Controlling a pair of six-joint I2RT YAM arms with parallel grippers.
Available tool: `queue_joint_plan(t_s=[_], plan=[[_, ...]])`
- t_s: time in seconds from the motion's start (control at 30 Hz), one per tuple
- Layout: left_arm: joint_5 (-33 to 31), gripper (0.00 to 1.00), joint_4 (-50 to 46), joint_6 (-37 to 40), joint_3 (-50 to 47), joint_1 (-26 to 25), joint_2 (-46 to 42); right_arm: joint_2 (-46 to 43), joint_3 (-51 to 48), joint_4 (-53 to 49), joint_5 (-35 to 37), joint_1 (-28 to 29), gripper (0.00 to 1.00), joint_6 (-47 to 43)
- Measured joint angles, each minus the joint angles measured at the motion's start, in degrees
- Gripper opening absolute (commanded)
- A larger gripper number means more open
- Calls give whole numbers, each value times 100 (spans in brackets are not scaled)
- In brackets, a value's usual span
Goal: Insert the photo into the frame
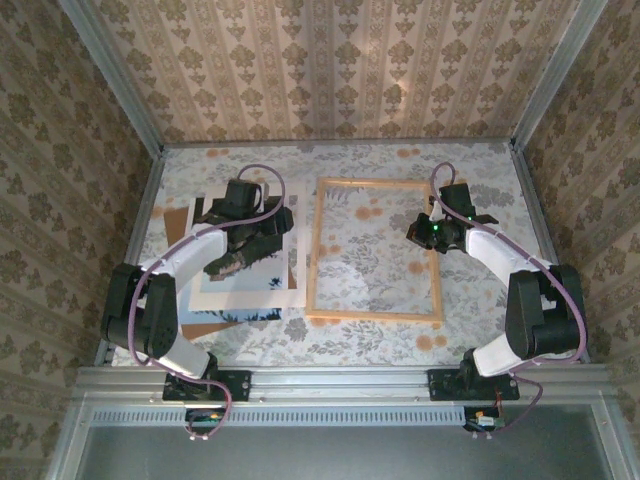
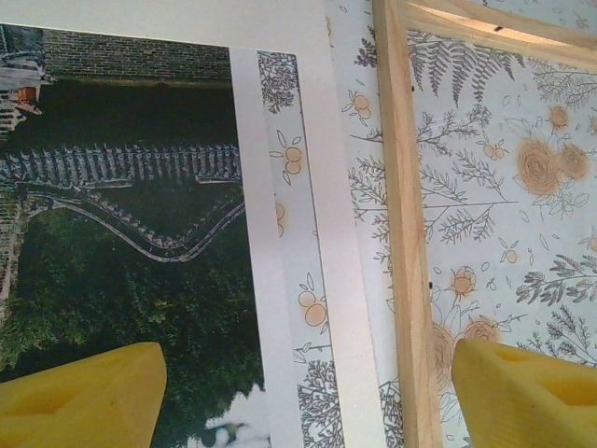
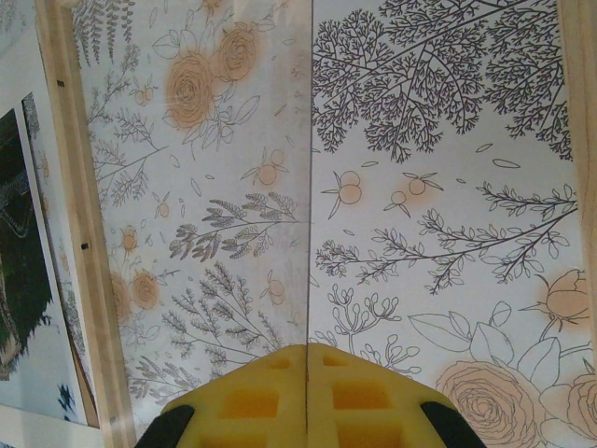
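Evidently barely begun: the photo [image 1: 262, 280] lies left-centre, outside the frame [image 1: 375, 315]; left gripper [image 2: 303, 397] spread wide, right gripper [image 3: 308, 392] closed, empty.

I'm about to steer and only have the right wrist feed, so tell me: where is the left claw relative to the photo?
Observer: The left claw is open and empty. In its own camera, one finger shows over the photo and the other beyond the left rail of the frame.
Operator: What is under the photo?
Observer: In the top view a brown board sticks out from beneath it at the near left corner.
Operator: And where is my claw over the frame?
Observer: In the top view the right claw is beside the right rail, about halfway along it.
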Motion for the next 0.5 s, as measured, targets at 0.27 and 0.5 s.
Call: queue_joint_plan(t_s=[0.27,0.5], plan=[[-20,82,0,2,0,0,0,2,31,-24,13,0,0,-48],[-20,82,0,2,0,0,0,17,85,-33,13,0,0,-111]])
